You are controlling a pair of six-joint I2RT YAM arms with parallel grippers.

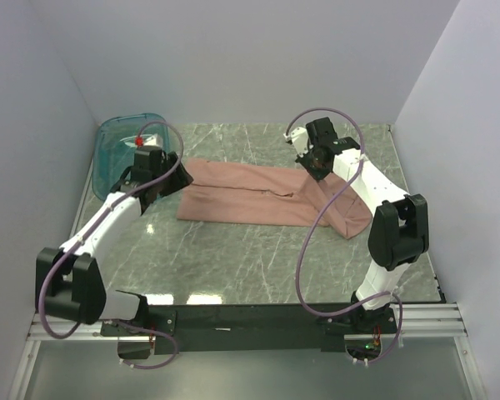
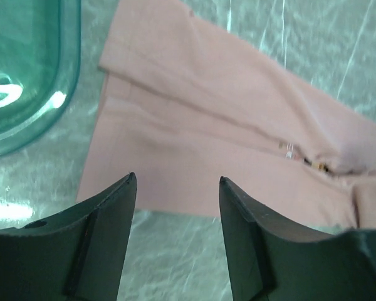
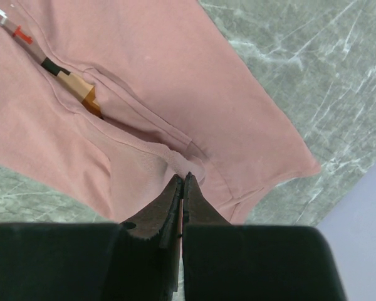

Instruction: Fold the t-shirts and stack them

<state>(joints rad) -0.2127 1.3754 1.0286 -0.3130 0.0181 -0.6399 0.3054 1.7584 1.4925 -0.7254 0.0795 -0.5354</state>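
A: What are the hands doing?
B: The left hand (image 2: 177, 180) has its fingers apart with nothing between them, poised over the near left edge of the shirt (image 2: 194, 119). The right hand (image 3: 183, 180) has its fingers pressed together, with the tips at a rumpled seam near the shirt's right end. A pinch of cloth is caught there.
A: And the shirt itself?
B: It lies on the desk (image 1: 233, 258) with its right part drawn up to the right hand's fingertips, folded lengthwise into a long band. Its left end is just beside the tub (image 1: 121, 146) and its right end reaches past the right hand.
A: So which step?
B: I'd judge the long fold is made and the cross fold is not yet done. The next move likely calls for each hand to grip a corner of one end, lift it, and lay it over the other end with edges matched, without dragging the band askew.
A: Any writing?
B: Only a sliver of the print (image 3: 81, 94) shows in the fold: orange-brown, black and a red bit. No letters or brand can be read
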